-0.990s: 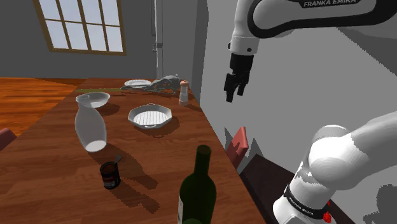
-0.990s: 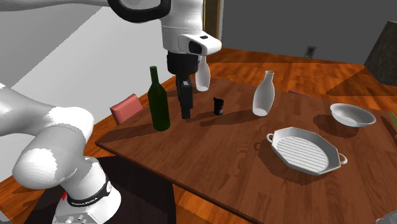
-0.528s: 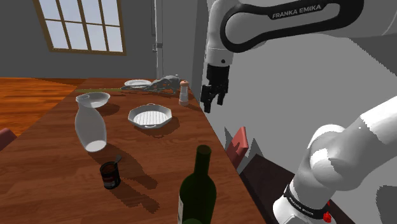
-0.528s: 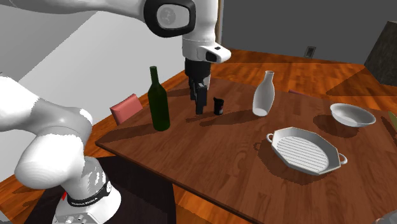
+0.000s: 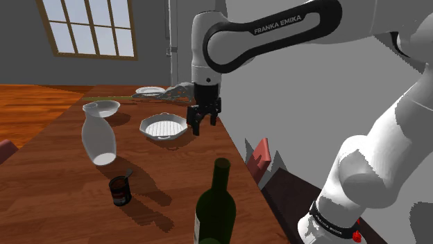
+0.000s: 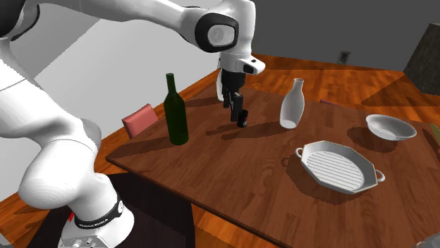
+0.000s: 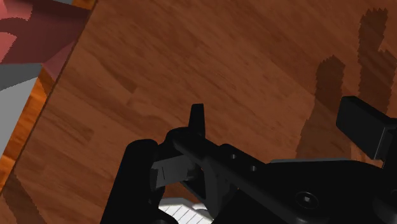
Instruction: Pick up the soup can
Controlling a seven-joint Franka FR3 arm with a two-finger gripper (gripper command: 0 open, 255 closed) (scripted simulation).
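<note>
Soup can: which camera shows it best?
The shoulder view: the soup can stands in the open, with its reddish label and raised lid easy to see. The second exterior view shows it as a small dark shape, close against the tool in the picture.

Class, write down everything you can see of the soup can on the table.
The soup can is a small dark cylinder with a reddish band around its body and a thin tab sticking up at its top rim. It stands upright on the brown wooden table, between the white vase and the green bottle, touching only the table.
</note>
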